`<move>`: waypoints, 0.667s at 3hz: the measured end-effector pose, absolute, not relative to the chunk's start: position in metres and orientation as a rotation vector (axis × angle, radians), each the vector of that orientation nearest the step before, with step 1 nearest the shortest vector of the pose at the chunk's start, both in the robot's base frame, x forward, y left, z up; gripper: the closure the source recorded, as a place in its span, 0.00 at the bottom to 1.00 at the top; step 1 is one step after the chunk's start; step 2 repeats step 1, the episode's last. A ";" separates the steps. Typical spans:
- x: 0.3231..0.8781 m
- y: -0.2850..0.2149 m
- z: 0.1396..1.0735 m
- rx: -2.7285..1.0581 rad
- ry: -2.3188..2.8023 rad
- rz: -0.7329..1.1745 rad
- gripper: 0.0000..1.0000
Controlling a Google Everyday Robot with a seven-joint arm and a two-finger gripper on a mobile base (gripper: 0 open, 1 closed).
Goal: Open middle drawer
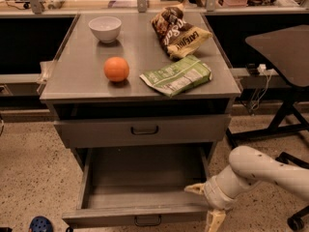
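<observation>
While the middle drawer [145, 175] sits pulled well out of the cabinet, its deep grey inside open to view and its small dark handle [147, 220] at the bottom edge of frame, the claw [199, 208] is low at the drawer's front right corner. Its two pale fingers [193, 189] are spread apart: one points left over the drawer's right side, the other points down just outside the front panel. Can't tell if either touches the metal. The white arm [260, 170] comes in from the right. Above, the top drawer [96, 132] is closed, w/ a dark gap betw. it and the surface [77, 76]. On the surface: a white bowl [105, 28] at back left, an orange [116, 69] in front of it, a green bag [176, 75] to the orange's right, and a brown snack bag [178, 30] behind that.
</observation>
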State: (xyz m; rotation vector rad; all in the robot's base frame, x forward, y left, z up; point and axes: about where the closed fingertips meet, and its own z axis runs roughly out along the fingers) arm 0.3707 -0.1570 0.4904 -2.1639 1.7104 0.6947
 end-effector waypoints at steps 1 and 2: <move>0.376 -0.157 0.493 -2.153 1.708 0.686 0.00; 0.376 -0.157 0.493 -2.153 1.708 0.686 0.00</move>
